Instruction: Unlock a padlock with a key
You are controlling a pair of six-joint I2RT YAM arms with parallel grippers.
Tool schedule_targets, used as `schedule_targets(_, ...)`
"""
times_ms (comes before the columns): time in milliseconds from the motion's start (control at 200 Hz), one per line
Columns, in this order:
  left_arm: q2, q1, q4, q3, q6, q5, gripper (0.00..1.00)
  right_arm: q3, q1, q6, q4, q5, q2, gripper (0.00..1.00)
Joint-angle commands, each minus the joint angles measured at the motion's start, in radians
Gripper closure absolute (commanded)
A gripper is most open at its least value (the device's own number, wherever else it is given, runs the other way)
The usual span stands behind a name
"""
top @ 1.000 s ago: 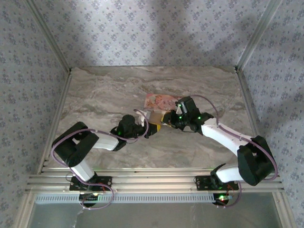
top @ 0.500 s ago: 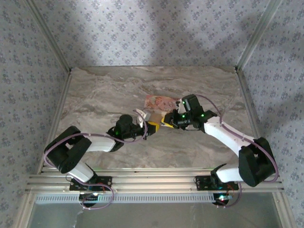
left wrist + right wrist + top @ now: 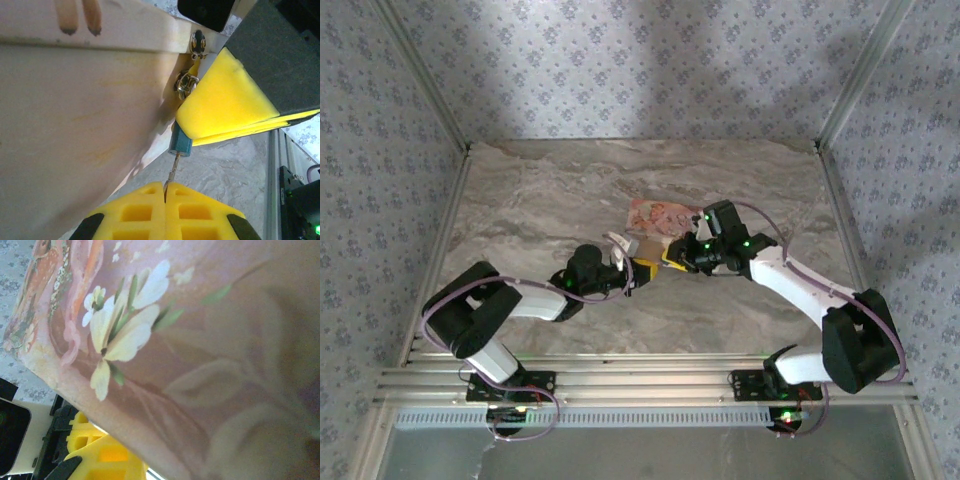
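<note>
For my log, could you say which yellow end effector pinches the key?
The left end effector: its pads pinch the thin key; the right end effector grips the blue padlock.

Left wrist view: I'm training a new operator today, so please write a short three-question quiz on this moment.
1. True or false: the left gripper is shut on the key.
2. The padlock is: A red, B blue, C green?
3. Fill in: the padlock sits beside the flower-printed ____.
Key: 1 true; 2 B; 3 box.
</note>
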Motion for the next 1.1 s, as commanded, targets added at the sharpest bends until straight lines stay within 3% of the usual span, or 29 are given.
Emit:
schedule_targets(0,0.003,-0.027,0.182,0.096,-0.043,0.005,1.0,0.0,0.046,0.04,0.045,-0.113,-0.015,1.0)
schedule_targets(200,0.034,-0.027,0.189,0.113,-0.069,0.02,1.0,-0.007,0.044,0.076,0.085,-0.108,-0.029,1.0)
schedule_targets(510,0.103,-0.025,0.378,0.103,-0.177,0.027,1.0,-0.023,0.029,0.101,0.095,-0.091,-0.058,1.0)
schedule_targets(834,0.135,-0.001,0.44,0.137,-0.234,0.117,1.0,-0.032,0.009,0.072,0.045,-0.094,-0.067,1.0)
schedule_targets(1094,0.041,-0.057,0.199,0.124,0.002,0.006,1.0,-0.018,0.013,0.072,0.032,-0.106,-0.052,1.0)
